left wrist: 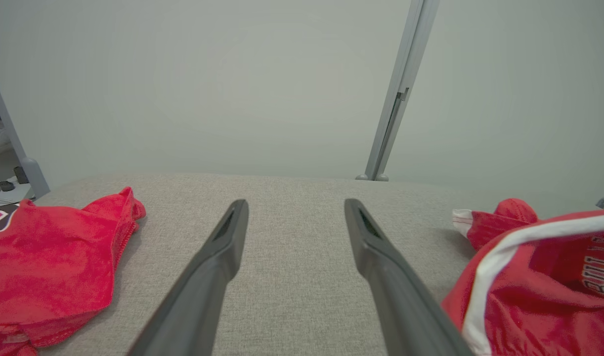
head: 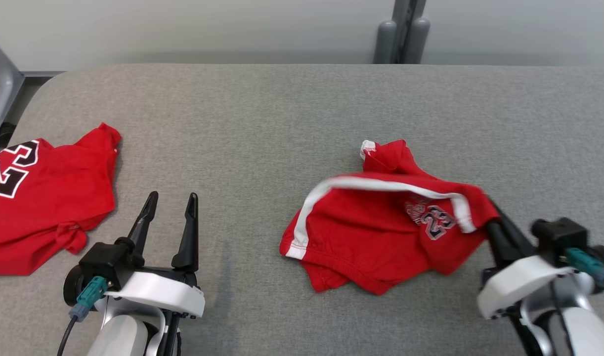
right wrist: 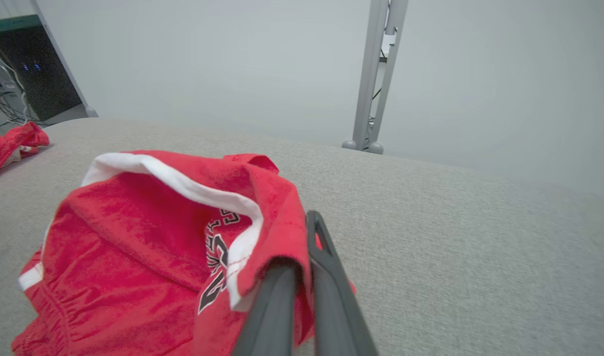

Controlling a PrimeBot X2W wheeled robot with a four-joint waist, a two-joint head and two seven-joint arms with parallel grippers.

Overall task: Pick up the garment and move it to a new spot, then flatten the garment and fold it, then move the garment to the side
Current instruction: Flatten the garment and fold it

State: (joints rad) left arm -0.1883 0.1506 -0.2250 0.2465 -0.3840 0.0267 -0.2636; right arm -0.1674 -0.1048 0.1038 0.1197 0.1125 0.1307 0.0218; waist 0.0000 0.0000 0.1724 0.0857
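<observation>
red shorts (head: 381,227) bunched right of centre in head view, on grey table (head: 262,123). right gripper (head: 497,222), lower right, clamped on shorts' right edge. left gripper (head: 172,198), lower left, fingers wide, empty. red jersey (head: 40,207) far left.

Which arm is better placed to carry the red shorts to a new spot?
Right. The right gripper is shut on a raised edge of the red shorts. The left gripper hangs open and empty over the grey table, apart from the shorts, nearer the red jersey.
</observation>
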